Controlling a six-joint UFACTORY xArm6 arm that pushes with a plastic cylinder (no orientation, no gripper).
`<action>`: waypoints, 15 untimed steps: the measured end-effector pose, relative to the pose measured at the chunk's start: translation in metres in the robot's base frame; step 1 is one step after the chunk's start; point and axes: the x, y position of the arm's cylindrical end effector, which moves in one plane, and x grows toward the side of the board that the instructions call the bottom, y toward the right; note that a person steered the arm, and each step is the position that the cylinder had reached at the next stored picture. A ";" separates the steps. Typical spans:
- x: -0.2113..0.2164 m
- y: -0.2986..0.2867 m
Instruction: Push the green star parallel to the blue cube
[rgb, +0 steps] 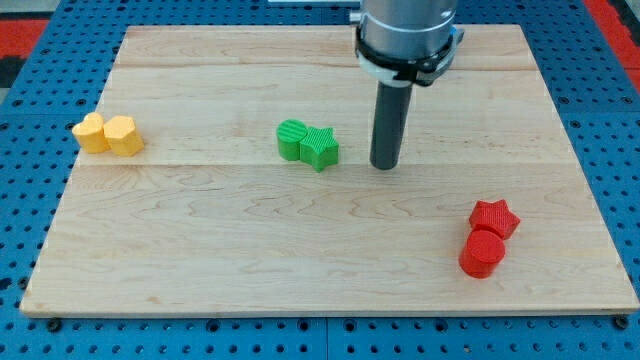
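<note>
The green star (320, 148) lies near the board's middle, touching a green round block (293, 139) on its left. My tip (383, 165) rests on the board just to the right of the green star, a small gap apart from it. A bit of a blue cube shows behind the arm in the camera view.
Two yellow blocks (108, 134) sit together at the board's left edge. A red star (494, 217) and a red cylinder (483, 254) sit touching at the lower right. The wooden board (200, 250) lies on a blue pegboard.
</note>
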 end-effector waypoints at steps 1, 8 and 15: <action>-0.004 0.002; -0.018 -0.069; -0.110 -0.113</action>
